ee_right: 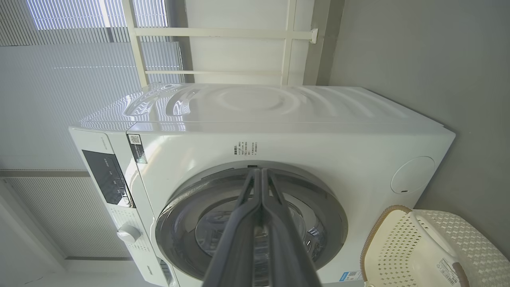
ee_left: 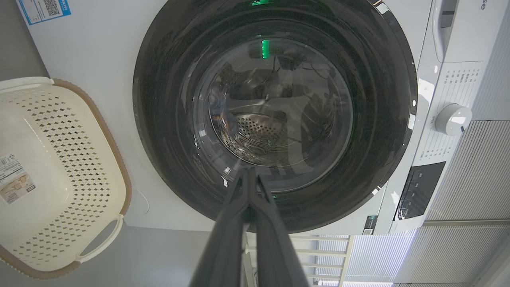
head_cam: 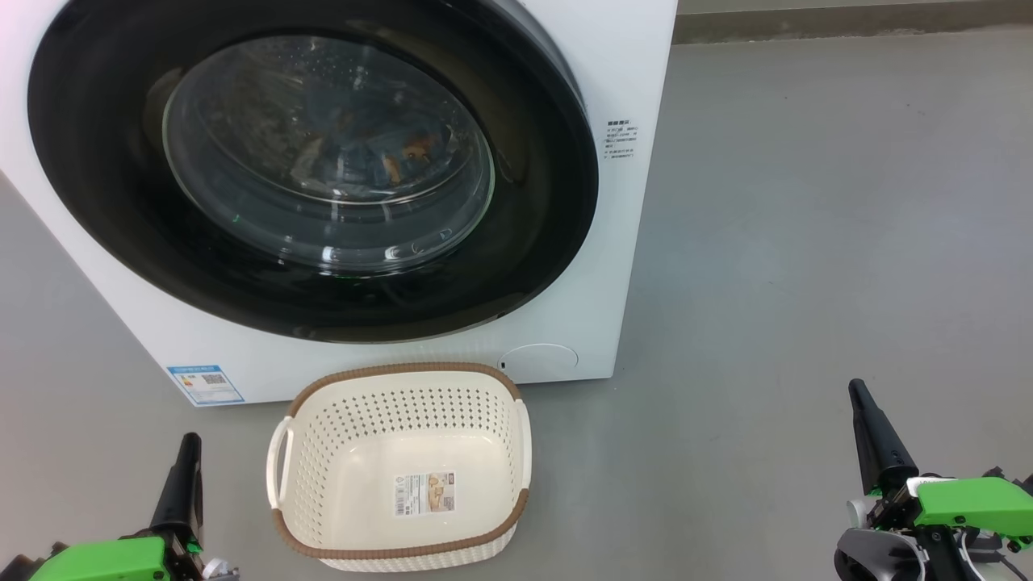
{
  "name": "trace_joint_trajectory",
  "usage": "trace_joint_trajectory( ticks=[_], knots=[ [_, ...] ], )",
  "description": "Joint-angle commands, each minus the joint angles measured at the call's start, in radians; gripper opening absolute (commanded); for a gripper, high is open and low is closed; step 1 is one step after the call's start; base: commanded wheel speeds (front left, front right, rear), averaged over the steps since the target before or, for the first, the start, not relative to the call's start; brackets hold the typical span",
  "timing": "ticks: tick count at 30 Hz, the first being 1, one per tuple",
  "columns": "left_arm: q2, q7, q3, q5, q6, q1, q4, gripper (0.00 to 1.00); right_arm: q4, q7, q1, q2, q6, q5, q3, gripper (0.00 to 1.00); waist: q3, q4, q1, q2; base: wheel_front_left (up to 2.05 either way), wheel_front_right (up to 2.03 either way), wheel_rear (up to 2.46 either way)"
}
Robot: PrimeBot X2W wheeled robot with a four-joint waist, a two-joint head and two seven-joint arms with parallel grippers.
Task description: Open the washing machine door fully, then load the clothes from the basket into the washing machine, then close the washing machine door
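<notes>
Left claw left of basket, apart

Left gripper: you see tapered black fingers, bright green housing.
Right gripper: you see the same, plus white-grey wrist shell, black cables.

washing machine: white | door: glossy black | basket: cream, perforated, brown rim

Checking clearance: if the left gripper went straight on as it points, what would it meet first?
Likely the door, at its glass window; nothing seems to lie between, though depth is unclear.
</notes>
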Motion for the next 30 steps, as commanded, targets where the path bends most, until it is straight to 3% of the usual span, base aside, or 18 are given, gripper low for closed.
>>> trace_joint_trajectory(
  ticks=[1, 30],
  knots=[
    [0.012, 0.007, 0.035, -0.001, 0.004, -0.039, -0.030, 0.00, -0.031, -0.009, -0.029, -0.021, -0.001, 0.008, 0.016, 0.00, 0.000, 0.000, 0.0000, 0.0000, 0.00, 0.00, 0.00],
    [0.010, 0.009, 0.037, 0.001, 0.005, -0.039, -0.030, 0.00, -0.039, -0.022, -0.031, -0.034, -0.001, 0.021, 0.031, 0.00, 0.000, 0.000, 0.0000, 0.0000, 0.00, 0.00, 0.00]
  ],
)
